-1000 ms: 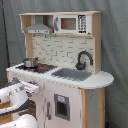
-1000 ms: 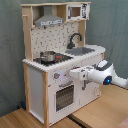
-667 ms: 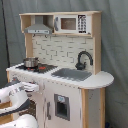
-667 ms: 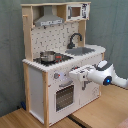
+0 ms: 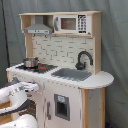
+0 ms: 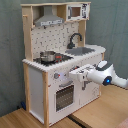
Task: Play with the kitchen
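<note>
The kitchen (image 5: 65, 85) (image 6: 50, 80) is a tall white and light-wood toy with a pale tiled back, a grey hood (image 5: 38, 30) and a microwave (image 5: 70, 23) on top. A small metal pot (image 5: 31, 62) (image 6: 47, 56) stands on the black-red hob (image 5: 42, 67). Beside the hob lie the sink (image 5: 72, 74) and the black faucet (image 5: 82, 59) (image 6: 75, 39). My gripper (image 5: 35, 87) (image 6: 72, 75) is level with the knob strip on the front panel, just above the oven door (image 6: 64, 96). Whether it touches a knob is unclear.
The kitchen stands on a wooden surface (image 6: 30, 117). A grey curtain (image 6: 115, 25) hangs behind it. My white arm (image 6: 110, 75) reaches in from the second exterior view's right and fills the first exterior view's lower left (image 5: 15, 100).
The gripper has stayed at the front panel, with at most a slight shift toward it. Nothing on the kitchen has moved.
</note>
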Controlling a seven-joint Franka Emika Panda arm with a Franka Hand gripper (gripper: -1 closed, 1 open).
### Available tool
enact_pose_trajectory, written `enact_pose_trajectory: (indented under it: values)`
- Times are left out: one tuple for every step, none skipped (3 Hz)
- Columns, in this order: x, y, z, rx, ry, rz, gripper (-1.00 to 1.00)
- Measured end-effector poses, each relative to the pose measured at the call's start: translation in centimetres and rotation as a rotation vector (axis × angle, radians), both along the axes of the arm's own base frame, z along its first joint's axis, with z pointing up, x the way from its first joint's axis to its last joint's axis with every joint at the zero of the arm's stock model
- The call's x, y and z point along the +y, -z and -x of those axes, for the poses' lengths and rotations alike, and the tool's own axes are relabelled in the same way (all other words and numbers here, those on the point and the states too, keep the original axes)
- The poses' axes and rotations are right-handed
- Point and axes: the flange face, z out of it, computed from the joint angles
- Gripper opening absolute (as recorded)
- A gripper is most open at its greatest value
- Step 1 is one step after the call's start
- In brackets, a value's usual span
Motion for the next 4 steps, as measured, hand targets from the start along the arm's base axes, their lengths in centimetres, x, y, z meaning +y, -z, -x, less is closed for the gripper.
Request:
enact_pose_trajectory:
  values:
    - [0.05,-0.03,0.01,-0.001,-0.001,-0.001,1.0]
    - [0.2,-0.2,-0.06,-0.01,0.007,-0.034,1.0]
    - [0.22,-0.25,-0.04,-0.005,0.009,-0.147,1.0]
    - [0.6,-0.47,0.73,-0.034,0.024,-0.229,1.0]
